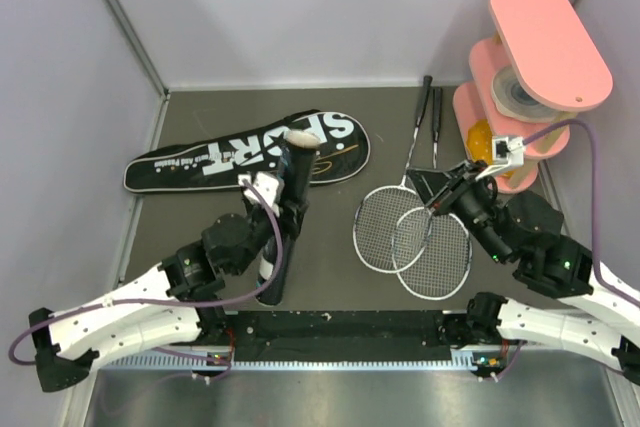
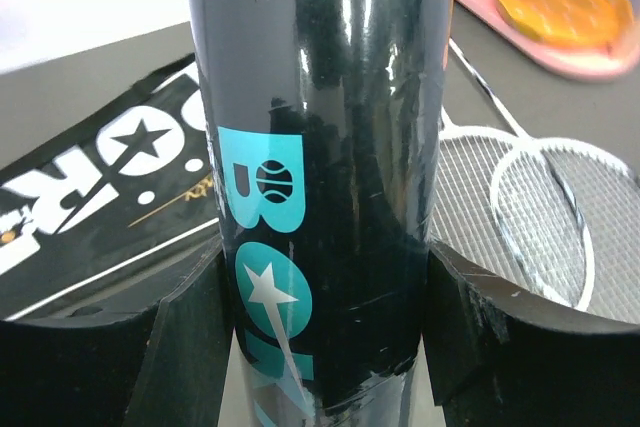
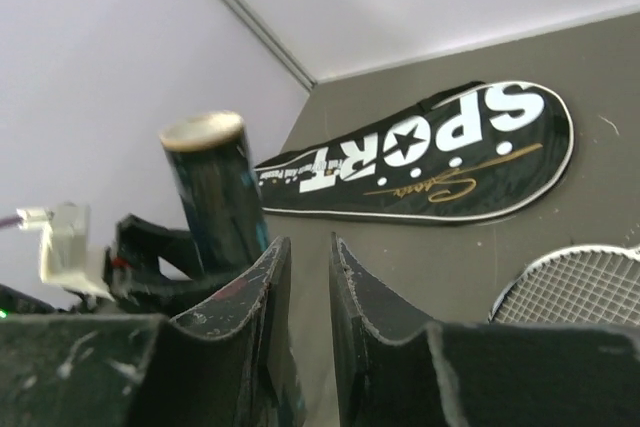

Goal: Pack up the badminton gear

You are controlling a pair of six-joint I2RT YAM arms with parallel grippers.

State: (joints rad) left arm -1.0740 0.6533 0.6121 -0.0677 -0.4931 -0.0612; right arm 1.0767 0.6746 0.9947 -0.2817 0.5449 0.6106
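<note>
Glossy black shuttle tube (image 2: 320, 177) clamped mid-body by left gripper (image 2: 320, 327); light, slick, likely to slip. Right gripper (image 3: 305, 297) nearly closed, holding nothing.

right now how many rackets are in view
2. Both lie right of the SPORT bag: left racket and right racket, heads overlapping, handles pointing to the far wall.
</note>
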